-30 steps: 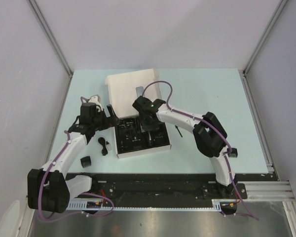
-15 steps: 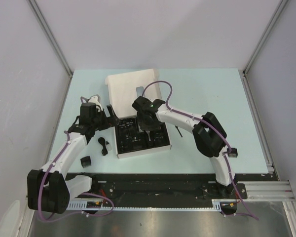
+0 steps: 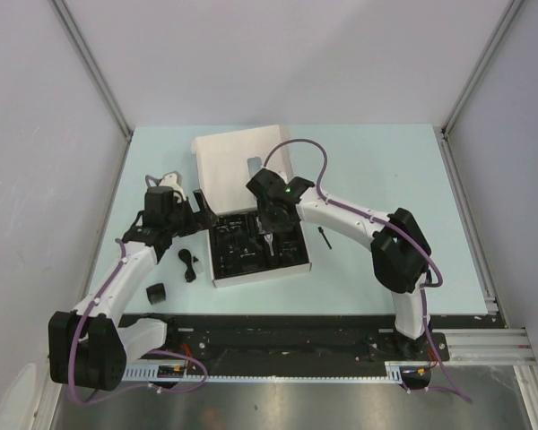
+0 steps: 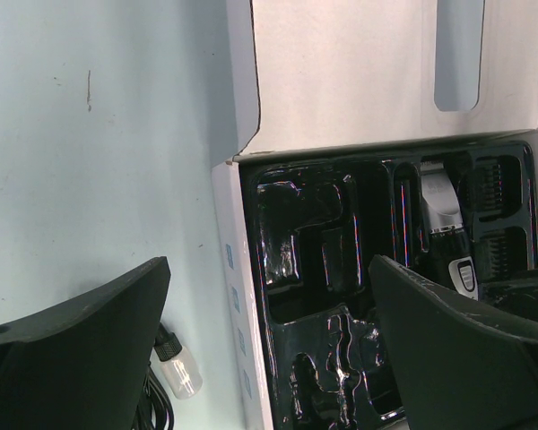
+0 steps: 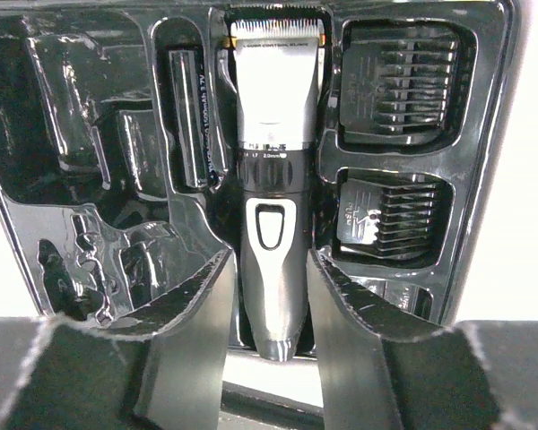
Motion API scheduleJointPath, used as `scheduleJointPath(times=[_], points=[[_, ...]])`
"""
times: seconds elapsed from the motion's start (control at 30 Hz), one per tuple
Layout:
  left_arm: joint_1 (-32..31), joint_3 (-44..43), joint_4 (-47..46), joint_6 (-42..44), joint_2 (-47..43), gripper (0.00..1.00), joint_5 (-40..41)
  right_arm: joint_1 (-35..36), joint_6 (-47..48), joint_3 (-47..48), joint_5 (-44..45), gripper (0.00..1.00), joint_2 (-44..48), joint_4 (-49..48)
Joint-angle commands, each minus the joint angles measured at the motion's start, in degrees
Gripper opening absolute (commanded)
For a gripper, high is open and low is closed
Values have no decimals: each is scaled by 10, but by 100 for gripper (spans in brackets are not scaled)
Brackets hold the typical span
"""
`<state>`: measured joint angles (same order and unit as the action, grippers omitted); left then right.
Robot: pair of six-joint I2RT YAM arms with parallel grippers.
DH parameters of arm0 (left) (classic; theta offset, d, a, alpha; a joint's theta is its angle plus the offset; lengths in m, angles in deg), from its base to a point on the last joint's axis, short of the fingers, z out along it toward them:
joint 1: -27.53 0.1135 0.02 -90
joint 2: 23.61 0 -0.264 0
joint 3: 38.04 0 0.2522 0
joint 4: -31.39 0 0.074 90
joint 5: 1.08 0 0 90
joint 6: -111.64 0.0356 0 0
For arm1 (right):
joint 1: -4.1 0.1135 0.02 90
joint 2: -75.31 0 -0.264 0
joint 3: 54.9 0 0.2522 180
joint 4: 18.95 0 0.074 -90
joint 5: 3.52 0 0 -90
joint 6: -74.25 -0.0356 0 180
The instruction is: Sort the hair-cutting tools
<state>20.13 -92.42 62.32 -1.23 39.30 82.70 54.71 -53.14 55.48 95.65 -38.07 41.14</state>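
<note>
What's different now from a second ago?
The right arm swung its elbow out to the right, and the right gripper shifted slightly over the box. It is above the clipper, which lies in its slot. The left gripper, cable and loose comb guard stayed put.

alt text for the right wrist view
A black-and-silver clipper lies in the middle slot of a black tray, the right gripper straddling its handle; whether it touches is unclear. Comb guards sit in two compartments at the picture's right.
</note>
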Motion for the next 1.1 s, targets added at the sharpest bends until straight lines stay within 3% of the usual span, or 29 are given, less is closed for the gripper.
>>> scheduleJointPath(times=[0.0, 0.2, 0.47, 0.67, 0.77, 0.97, 1.07], points=[[-2, -5, -6, 7, -13, 100, -3, -1, 7, -21, -11, 39, 22, 1], [-2, -4, -6, 6, -12, 100, -5, 4, 28, -55, -35, 27, 33, -3], [-2, -6, -7, 5, -3, 100, -8, 4, 38, -66, -59, 24, 22, -18], [-2, -9, -6, 6, -1, 100, -7, 6, 39, -62, -27, 24, 50, -22], [-2, -14, -6, 9, -1, 100, -2, 7, 42, -65, -16, 27, 75, -34], [1, -29, 9, -2, -1, 100, -6, 3, 44, -64, 30, 45, 127, -26], [3, -31, 16, -4, -4, 100, -5, -9, 43, -87, 59, 48, 149, -19]])
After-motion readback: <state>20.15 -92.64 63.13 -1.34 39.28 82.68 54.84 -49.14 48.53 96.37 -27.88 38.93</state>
